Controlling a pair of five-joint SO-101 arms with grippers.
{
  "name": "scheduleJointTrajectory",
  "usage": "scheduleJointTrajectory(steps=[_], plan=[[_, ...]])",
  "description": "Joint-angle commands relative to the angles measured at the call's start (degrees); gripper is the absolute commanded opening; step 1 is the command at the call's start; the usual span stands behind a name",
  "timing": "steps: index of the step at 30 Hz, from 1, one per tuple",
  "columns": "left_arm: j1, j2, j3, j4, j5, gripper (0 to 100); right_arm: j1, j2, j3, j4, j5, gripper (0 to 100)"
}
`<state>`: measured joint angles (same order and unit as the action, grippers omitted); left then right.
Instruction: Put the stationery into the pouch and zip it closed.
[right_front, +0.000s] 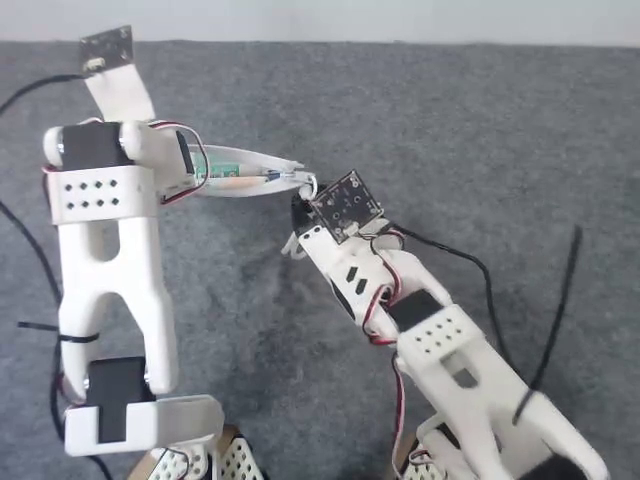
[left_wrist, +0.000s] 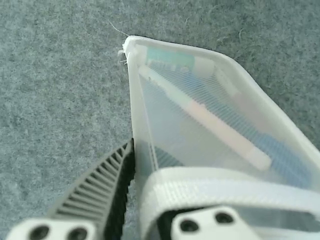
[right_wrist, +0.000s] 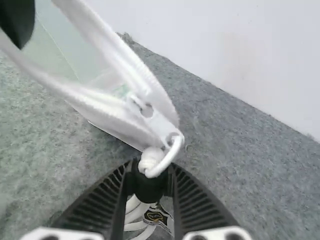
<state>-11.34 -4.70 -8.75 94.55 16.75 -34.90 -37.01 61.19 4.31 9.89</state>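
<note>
Grey carpet (right_front: 450, 130); left hand (left_wrist: 141, 167) clamps pouch (left_wrist: 200, 125) edge, one finger hidden; right hand (right_wrist: 149, 176) pinches zip pull (right_wrist: 161, 154).

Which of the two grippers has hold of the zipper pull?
The right gripper: its fingers pinch the pull ring at the pouch's tip, while the left gripper clamps the pouch's opposite end.

Grey felt mat (right_front: 450, 130) covers the table. Pouch (right_front: 245, 172) near centre, contact with mat unclear. Black cables (right_front: 563, 300) lie right and left of the pouch.
</note>
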Motion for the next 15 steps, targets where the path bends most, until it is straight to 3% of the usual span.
scheduleJointTrajectory(steps=[1, 6, 15], plan=[[0.09, -2.64, -0.75, -1.93, -0.62, 1, -0.92, -9.27, -1.05, 7.78, 0.97, 0.6], [0.44, -2.64, -1.54, -2.02, -5.19, 2, -6.2, -17.89, -1.05, 20.26, 10.2, 0.6], [0.44, -2.73, -2.15, -1.85, -5.19, 19, -11.47, -25.45, -1.05, 31.16, 13.63, 0.6]])
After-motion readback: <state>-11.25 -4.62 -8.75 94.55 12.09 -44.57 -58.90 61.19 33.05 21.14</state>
